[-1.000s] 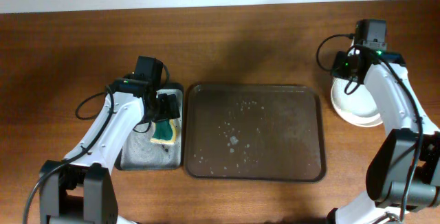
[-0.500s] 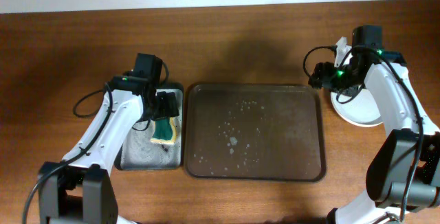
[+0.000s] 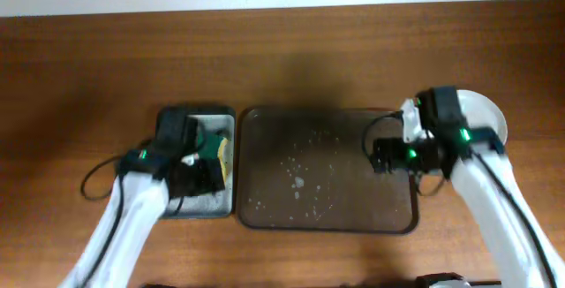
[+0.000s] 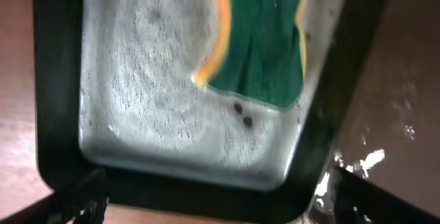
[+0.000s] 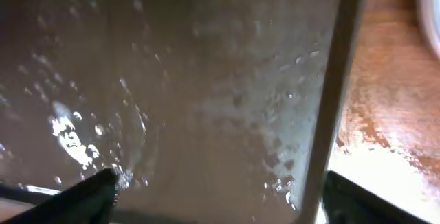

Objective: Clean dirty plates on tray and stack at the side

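The dark brown tray lies wet and without plates at the table's middle, and its spotted floor fills the right wrist view. White plates sit stacked on the table right of it, half hidden by my right arm. A sliver of plate rim shows at the top right of the right wrist view. My right gripper hangs open over the tray's right rim, holding nothing. My left gripper is open above the sponge tray's near edge, its fingers spread wide.
A small black-rimmed metal sponge tray sits left of the brown tray, soapy inside. A green and yellow sponge lies at the middle of its right side. Bare wooden table surrounds everything.
My right gripper opened and swung from the plate stack leftward and nearer, over the tray's right rim. My left arm drew back toward the front over the sponge tray.
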### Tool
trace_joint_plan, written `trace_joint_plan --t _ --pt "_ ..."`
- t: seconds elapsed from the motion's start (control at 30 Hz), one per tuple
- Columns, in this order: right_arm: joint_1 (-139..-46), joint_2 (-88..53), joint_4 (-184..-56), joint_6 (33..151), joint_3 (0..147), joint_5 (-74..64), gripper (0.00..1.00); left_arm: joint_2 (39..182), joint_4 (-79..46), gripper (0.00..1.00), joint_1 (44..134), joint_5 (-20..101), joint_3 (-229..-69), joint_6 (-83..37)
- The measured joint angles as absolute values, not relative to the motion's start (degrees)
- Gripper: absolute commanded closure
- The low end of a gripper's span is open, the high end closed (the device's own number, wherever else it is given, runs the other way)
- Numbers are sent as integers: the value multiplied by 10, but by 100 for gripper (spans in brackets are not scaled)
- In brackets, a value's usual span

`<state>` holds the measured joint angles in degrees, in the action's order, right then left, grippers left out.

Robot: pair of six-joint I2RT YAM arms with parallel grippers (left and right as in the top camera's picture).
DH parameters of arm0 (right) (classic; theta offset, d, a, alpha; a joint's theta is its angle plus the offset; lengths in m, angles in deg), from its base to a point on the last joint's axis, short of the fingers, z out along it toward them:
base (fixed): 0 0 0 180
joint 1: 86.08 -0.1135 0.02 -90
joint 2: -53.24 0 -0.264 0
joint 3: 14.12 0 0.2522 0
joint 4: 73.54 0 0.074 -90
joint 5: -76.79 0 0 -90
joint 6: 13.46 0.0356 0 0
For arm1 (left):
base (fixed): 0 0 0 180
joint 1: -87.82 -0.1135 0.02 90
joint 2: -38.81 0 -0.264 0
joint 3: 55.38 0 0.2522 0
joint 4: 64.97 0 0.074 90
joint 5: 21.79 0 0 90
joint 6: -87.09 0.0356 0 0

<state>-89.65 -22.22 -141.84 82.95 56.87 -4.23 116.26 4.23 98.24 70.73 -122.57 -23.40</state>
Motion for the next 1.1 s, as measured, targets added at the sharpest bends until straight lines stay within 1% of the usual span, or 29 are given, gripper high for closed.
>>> trace_joint_plan --t 0.1,0.13,0.23,0.27,0.33,0.8,0.93,1.03,1.1 --pt "-897 -65 -1370 830 492 -47 1 1017 -29 1 982 706 -1140 -234" --pt "-897 16 -1358 830 463 -52 1 965 -47 1 983 705 -1115 -234" --pt "-897 159 -1360 830 436 -65 1 820 -86 0 982 703 -1051 -219" --pt "-897 191 -1363 830 435 -66 1 764 -86 1 983 704 -1034 -216" --pt "-897 225 -1363 830 435 -67 1 725 -89 1 983 703 -1030 -212" --pt "-897 227 -1366 830 434 -68 1 719 -88 1 983 704 -1027 -208" --pt "-897 281 -1357 830 407 -83 1 719 -88 0 983 704 -1026 -208" --pt "-897 372 -1256 829 333 -93 1 719 -88 1 983 704 -1026 -208" --pt "-897 443 -1175 828 247 -93 1 719 -88 1 983 704 -1026 -208"
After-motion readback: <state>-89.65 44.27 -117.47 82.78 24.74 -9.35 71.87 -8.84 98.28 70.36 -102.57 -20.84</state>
